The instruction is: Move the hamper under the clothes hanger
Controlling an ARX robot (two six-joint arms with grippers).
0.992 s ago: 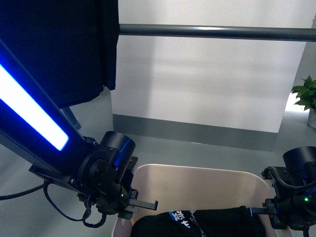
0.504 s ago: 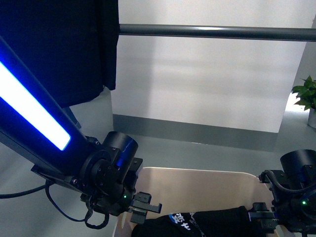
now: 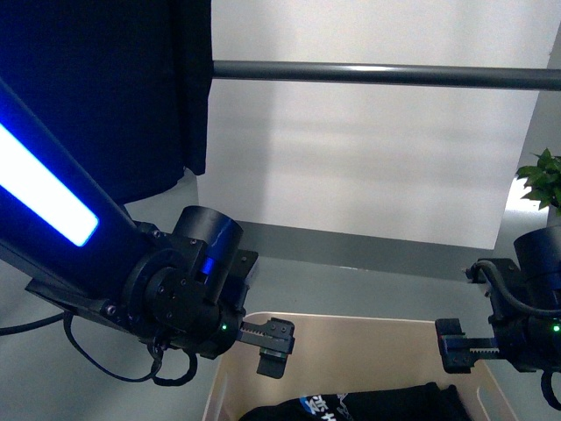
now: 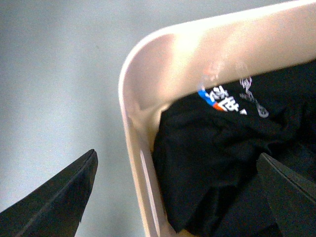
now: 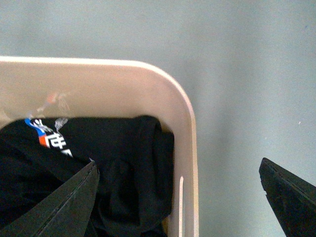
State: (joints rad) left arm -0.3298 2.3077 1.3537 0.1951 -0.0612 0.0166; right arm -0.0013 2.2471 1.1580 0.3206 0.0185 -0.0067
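The beige hamper (image 3: 368,346) stands on the floor at the bottom of the front view, below the clothes hanger's dark grey bar (image 3: 386,74). A black garment with a printed logo (image 3: 351,408) lies inside it. My left gripper (image 3: 273,348) hangs open just above the hamper's left rim (image 4: 129,123), one finger over the floor, the other over the garment (image 4: 222,163). My right gripper (image 3: 451,344) is open above the right rim (image 5: 190,148), straddling it the same way. Nothing is held.
A dark garment (image 3: 131,88) hangs from the bar at the left. A potted plant (image 3: 543,180) stands at the far right. A white wall with a grey baseboard (image 3: 351,246) runs behind the hamper. Grey floor (image 5: 247,74) surrounds the hamper.
Both grippers have risen from the level of the hamper's side rims to above them. The hamper and the bar show lower in the front view.
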